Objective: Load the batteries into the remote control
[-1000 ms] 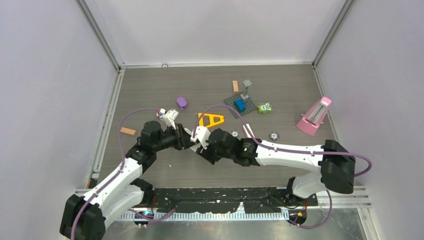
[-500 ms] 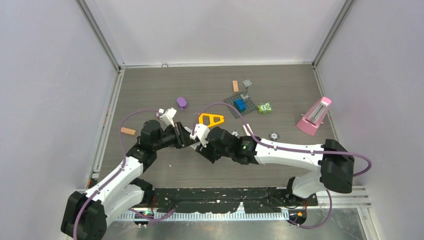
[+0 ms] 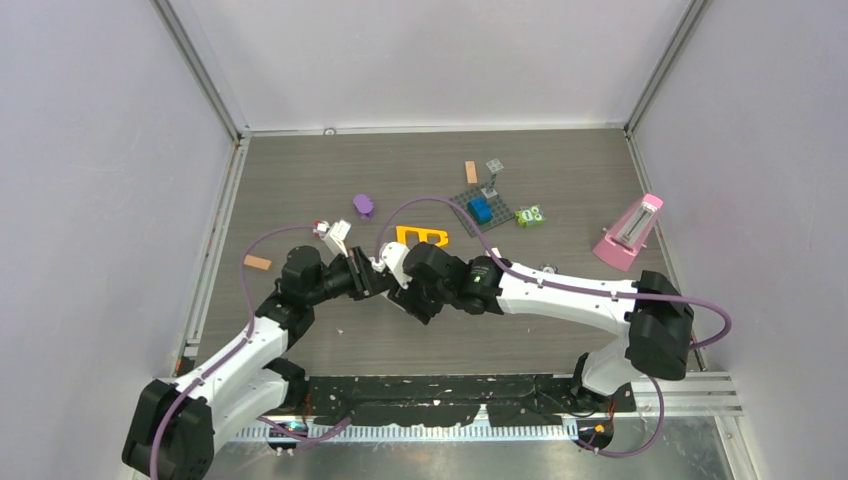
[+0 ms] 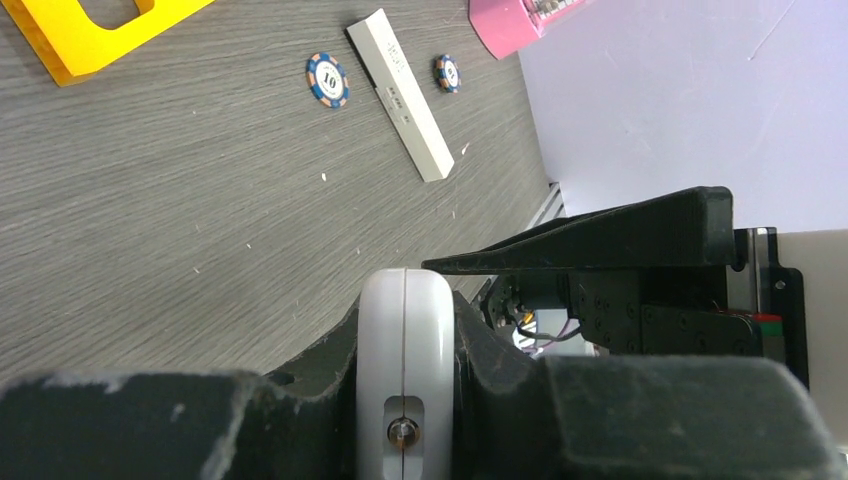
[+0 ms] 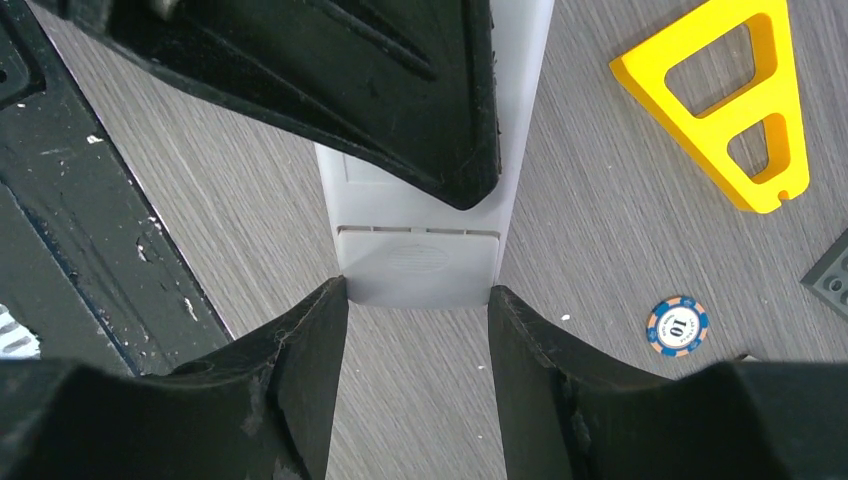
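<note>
Our left pincer (image 4: 405, 345) clamps the remote control (image 5: 522, 120) edgewise. Our right pincer (image 5: 418, 294), half-wide, pinches the cover (image 5: 418, 265) end between its tips. We judge the cover comes off next, which calls for a steady pull. The batteries we cannot spot.

The top view looks steeply down from the near edge over the whole table (image 3: 300, 180). Both wrist views sit very close, at opposite ends of the remote (image 4: 405, 330). They share it, the yellow triangle (image 4: 70, 30) and a chip (image 4: 327, 80).
</note>
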{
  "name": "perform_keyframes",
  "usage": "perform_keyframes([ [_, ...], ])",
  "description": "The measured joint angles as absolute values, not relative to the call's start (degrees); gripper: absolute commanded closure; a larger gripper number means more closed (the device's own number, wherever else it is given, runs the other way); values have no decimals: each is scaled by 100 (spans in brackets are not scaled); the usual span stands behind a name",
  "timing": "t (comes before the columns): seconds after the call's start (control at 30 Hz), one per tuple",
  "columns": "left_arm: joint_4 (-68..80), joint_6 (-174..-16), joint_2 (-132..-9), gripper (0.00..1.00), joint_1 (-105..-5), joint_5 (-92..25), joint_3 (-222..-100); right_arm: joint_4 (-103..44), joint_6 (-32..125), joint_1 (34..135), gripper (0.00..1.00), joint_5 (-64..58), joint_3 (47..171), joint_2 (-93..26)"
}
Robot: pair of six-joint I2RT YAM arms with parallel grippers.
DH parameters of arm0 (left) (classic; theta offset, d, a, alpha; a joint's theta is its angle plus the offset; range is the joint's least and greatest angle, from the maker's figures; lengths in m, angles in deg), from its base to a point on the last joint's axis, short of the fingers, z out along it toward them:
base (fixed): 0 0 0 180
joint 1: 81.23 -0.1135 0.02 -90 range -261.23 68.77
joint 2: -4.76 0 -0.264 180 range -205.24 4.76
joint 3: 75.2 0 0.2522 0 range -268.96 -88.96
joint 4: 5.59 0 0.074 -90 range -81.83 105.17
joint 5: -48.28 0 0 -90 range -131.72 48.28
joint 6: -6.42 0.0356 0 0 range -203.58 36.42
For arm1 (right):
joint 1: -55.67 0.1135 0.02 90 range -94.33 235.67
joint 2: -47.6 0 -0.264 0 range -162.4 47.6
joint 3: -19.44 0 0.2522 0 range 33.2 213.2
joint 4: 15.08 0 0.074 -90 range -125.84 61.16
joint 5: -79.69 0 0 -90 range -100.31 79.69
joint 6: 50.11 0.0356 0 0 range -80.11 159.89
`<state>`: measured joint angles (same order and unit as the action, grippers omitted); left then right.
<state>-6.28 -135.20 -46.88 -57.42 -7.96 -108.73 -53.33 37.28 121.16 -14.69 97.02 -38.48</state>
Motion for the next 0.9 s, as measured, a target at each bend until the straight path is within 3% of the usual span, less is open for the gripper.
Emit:
perform_keyframes([
  [0.5,-1280,-14237,-4823,100,-5744,-785,-10541,-6544,3784,12068,40,-1368,10622,-4397],
  [0.9,-1874,-15017,-4838,100,-5849,-438,-10489,-6541,3857,12068,30,-1589,10803,-4657],
])
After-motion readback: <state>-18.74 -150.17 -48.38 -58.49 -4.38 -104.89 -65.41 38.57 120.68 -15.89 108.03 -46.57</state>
